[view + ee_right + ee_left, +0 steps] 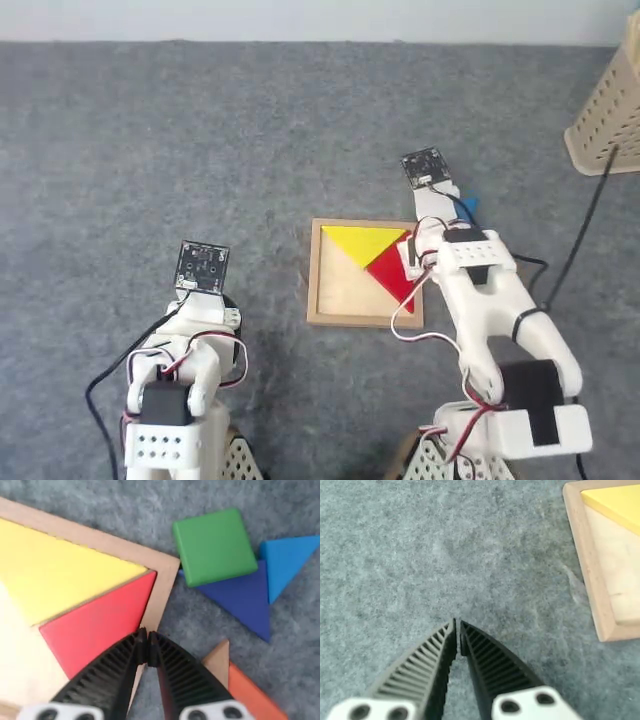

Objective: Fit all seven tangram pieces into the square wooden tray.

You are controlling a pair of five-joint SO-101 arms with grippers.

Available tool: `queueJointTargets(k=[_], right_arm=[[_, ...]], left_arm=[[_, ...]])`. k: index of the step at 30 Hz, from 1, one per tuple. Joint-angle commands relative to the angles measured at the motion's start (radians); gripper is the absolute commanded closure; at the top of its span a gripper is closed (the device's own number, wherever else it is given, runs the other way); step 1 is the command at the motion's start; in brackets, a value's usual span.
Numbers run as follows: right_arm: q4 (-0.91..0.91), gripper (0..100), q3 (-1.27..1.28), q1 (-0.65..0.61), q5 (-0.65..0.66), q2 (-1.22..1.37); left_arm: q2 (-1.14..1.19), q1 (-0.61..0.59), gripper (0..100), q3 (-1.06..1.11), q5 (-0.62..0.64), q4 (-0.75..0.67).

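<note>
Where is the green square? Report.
In the right wrist view, the green square lies on the carpet just outside the wooden tray's corner, against the dark blue triangle.

The square wooden tray [313, 280] holds the yellow triangle [365, 242] and the red triangle [393, 272], edges touching, against one corner. Outside that corner, the green square [215, 546] touches the dark blue triangle [242, 600], with the light blue triangle [287, 562] just beside.

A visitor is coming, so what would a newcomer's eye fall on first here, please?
The square wooden tray at mid-table holds a yellow triangle and a red triangle. The shut right gripper hangs over its edge, near a loose green square and dark blue triangle.
</note>
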Motion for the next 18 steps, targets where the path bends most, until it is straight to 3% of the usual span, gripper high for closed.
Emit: queueJointTargets(k=[1, 4, 12, 18], right_arm=[[0.058, 99.1, -0.038, 0.019, -0.008, -0.117], [0.071, 99.1, -0.038, 0.03, -0.002, -0.174], [0.159, 98.8, -0.057, 0.206, 0.0, -0.318], [0.252, 98.6, -0.092, 0.229, -0.005, -0.289]], left_arm=[[-0.003, -0.005, 99, -0.005, 0.009, 0.005], [-0.003, -0.005, 99, -0.005, 0.009, 0.005], [-0.003, -0.005, 99, -0.005, 0.009, 0.005], [-0.003, -0.005, 99, -0.005, 0.009, 0.005]])
